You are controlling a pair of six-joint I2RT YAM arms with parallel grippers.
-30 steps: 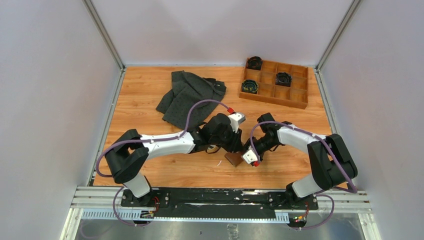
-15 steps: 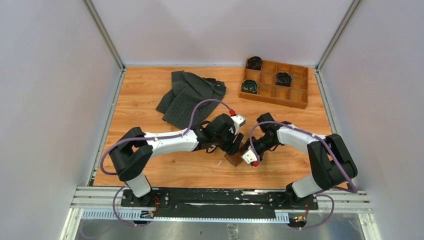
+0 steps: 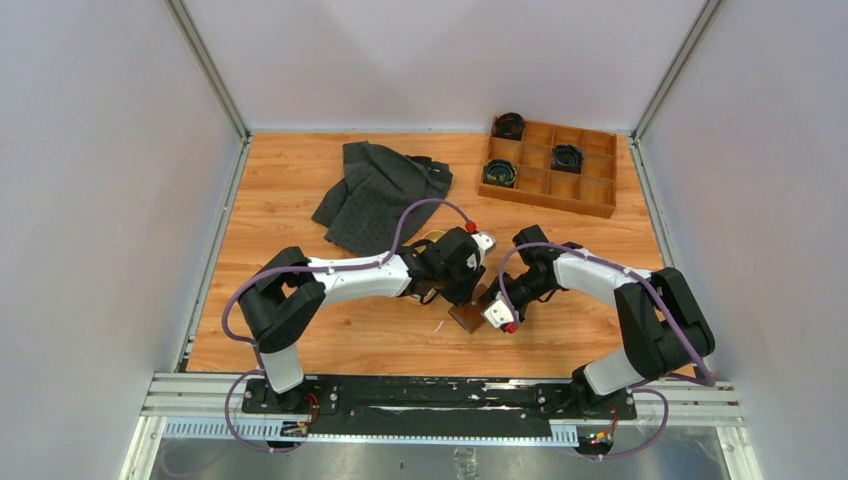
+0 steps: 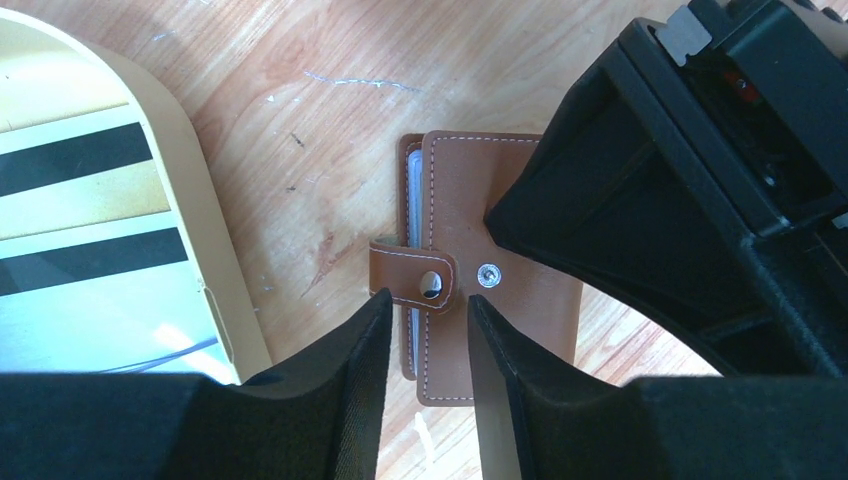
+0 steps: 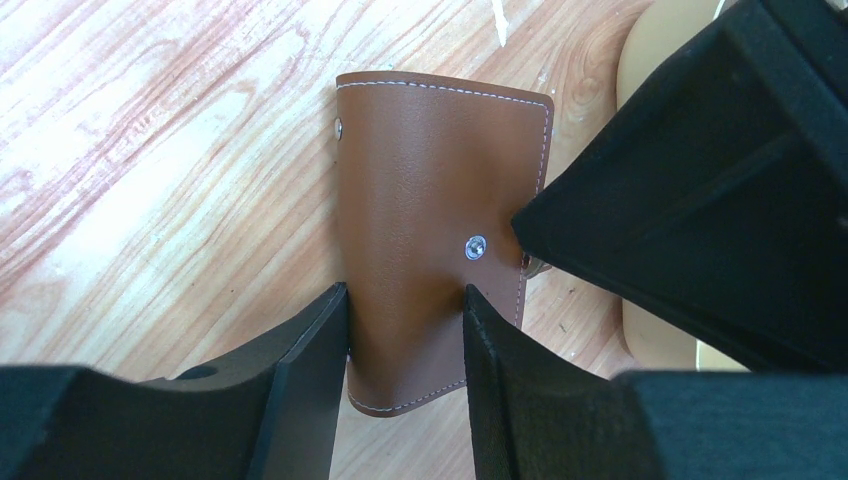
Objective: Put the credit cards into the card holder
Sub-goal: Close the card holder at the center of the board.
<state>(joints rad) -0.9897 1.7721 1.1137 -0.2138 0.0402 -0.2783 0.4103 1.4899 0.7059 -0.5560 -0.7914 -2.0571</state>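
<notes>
Brown card holder [image 4: 520, 300] lies right at left pincer's [image 4: 428, 305] tips.

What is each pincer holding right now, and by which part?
Right pincer seems clamped on the wallet at its near end. Left pincer straddles the snap strap; grip cannot be told.

I count one brown leather card holder [image 4: 505, 330], one dark grey cloth [image 3: 380, 195], one tan oval tray [image 4: 195, 190], one wooden box [image 3: 592, 172], three black coils [image 3: 500, 173].

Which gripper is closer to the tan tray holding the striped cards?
Left. The left gripper hangs over the card holder right beside the tray; the right gripper sits at the holder's opposite edge, farther off.
</notes>
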